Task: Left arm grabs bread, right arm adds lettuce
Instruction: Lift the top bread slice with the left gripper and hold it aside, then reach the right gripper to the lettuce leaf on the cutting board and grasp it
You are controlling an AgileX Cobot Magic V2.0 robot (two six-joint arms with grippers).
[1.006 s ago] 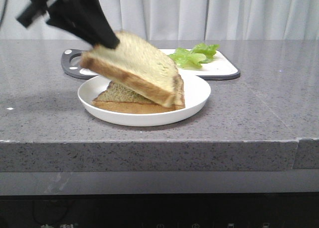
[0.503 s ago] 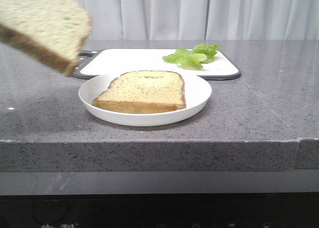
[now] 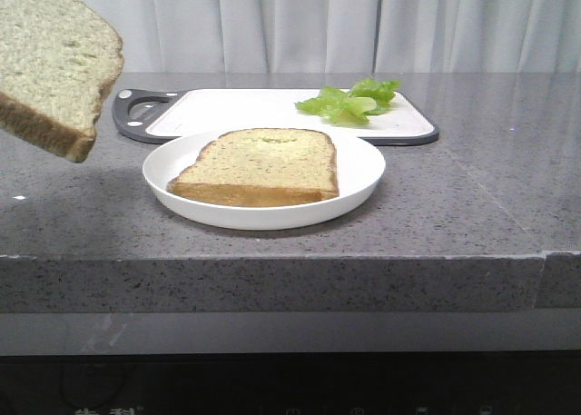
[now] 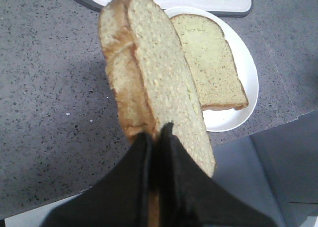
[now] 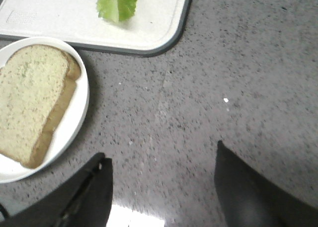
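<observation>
The bread (image 3: pixel 50 65), a thick slice with a golden crust, hangs tilted in the air at the far left of the front view, off the plate. My left gripper (image 4: pixel 156 132) is shut on its lower edge; the bread (image 4: pixel 154 73) stands on end between the black fingers. The lettuce (image 3: pixel 352 100) lies on the white cutting board (image 3: pixel 236 111) behind the plate, and the lettuce (image 5: pixel 119 1) also shows in the right wrist view. My right gripper (image 5: pixel 161 157) is open above bare counter, near the table's front edge, nothing between its fingers.
A white plate (image 3: pixel 363 174) holds a thinner second slice (image 3: pixel 263 165) lying flat. The board's dark handle (image 3: pixel 136 111) points left. The grey stone counter (image 3: pixel 472 188) ends in a front edge just below the plate.
The bread was lifted off the slice on the plate and carried up and to the left, now partly past the frame's left edge. The lettuce and plate stayed put.
</observation>
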